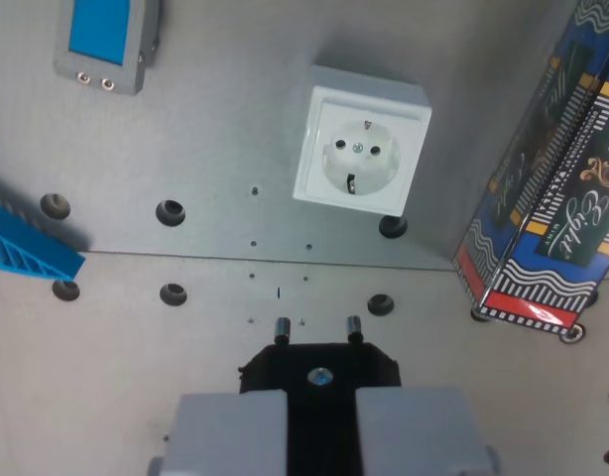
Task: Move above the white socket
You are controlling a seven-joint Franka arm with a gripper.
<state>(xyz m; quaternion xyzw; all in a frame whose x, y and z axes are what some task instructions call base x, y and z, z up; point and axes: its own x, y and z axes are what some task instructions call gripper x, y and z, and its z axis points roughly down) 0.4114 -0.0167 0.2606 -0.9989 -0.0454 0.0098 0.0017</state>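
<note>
gripper sits at the bottom edge of the wrist view, grey fingers pinched narrow on a black plug. the plug's two metal pins point up-frame, away from the camera. a screw head shows in the middle of the plug body.

just past the pins is the grey plate, with a seam running across the frame and round holes on both sides of it, plus a few small pinholes.

step in hand, as i read it: the approach, not finished. the socket lies further up-frame and a bit toward the wrist view's right, well apart from the pins. next move calls for travel up-frame with a small shift right until the pins sit over the socket face. height can't be judged from this one view.

socket: white, square housing, round recess in the face, two pin holes side by side, centre screw, an earth clip at the lower rim. seen slightly off-axis, so its upper wall shows.

off-path: blue ribbed part at the left edge, grey-blue device top left, patterned box on the right, close to the socket, so keep any rightward shift small.
</note>
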